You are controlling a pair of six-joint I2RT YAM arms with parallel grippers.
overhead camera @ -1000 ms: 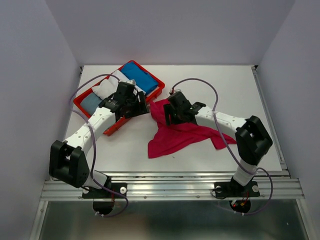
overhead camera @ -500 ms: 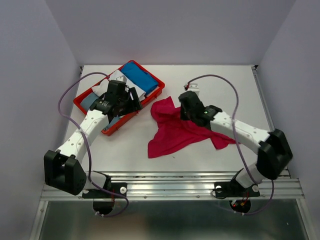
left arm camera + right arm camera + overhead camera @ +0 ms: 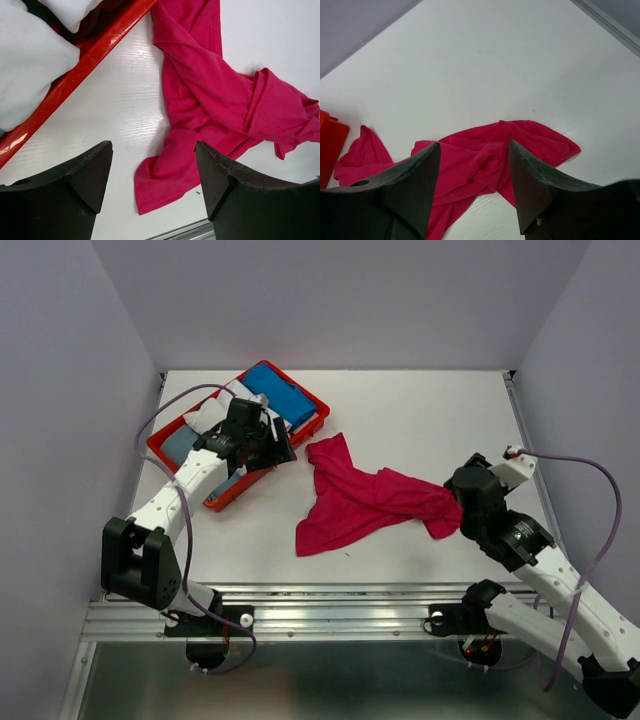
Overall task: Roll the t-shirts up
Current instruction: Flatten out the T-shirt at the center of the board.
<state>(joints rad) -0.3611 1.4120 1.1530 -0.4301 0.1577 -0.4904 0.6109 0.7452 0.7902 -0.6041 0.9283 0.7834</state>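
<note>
Left gripper [image 3: 154,145]: jaws spread wide, nothing between, touching nothing; hangs over table [image 3: 420,410] just beside red tray [image 3: 214,503] rim.

Right gripper [image 3: 474,145]: fingers parted, empty, above the table at the right end of magenta t-shirt [image 3: 365,505].

Magenta t-shirt: mid-table, right of tray, crumpled, twisted, unrolled, flat on surface.

Blue t-shirt [image 3: 280,395] and white t-shirt [image 3: 205,418]: folded, in tray.

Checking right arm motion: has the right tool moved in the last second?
Yes. In the top view the right tool has pulled back from near the red tray, across the pink t-shirt, toward the table's right near corner.
</note>
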